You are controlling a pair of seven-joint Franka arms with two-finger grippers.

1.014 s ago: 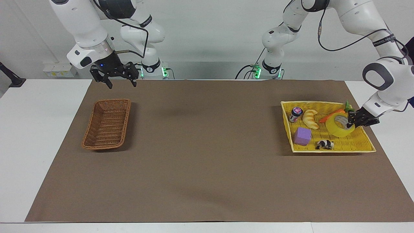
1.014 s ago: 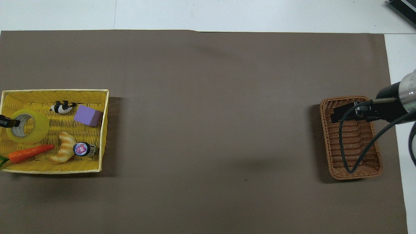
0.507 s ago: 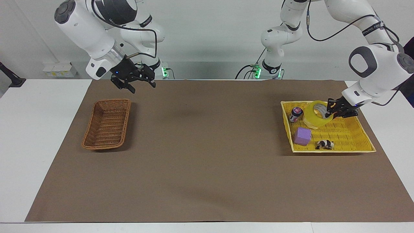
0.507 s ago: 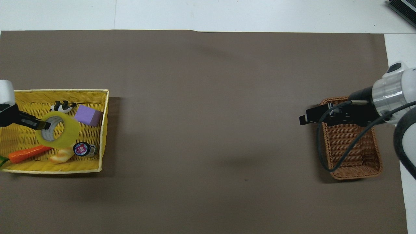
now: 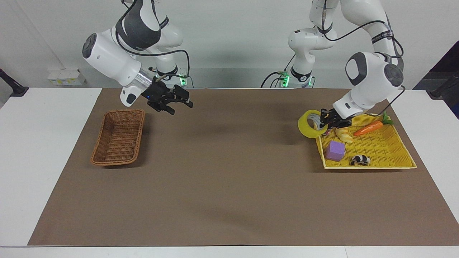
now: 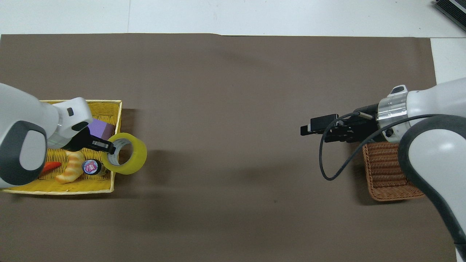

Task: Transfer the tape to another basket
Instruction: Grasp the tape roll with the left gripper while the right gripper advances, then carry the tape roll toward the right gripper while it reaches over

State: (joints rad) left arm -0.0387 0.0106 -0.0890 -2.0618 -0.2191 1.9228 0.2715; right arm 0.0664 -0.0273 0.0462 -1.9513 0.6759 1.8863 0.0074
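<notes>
My left gripper [image 5: 325,121] pinches the tape [image 5: 308,124] by its wall, in the air over the yellow tray's [image 5: 391,157] rim. My right gripper [image 5: 179,104] hangs spread over the brown mat [image 5: 229,186] beside the basket [image 5: 119,138], whose one end its arm hides from overhead. One croissant [image 6: 71,167], one carrot [image 5: 367,128], one purple block [image 5: 335,150] stay in the tray; a small jar [image 6: 91,167] is half hidden
</notes>
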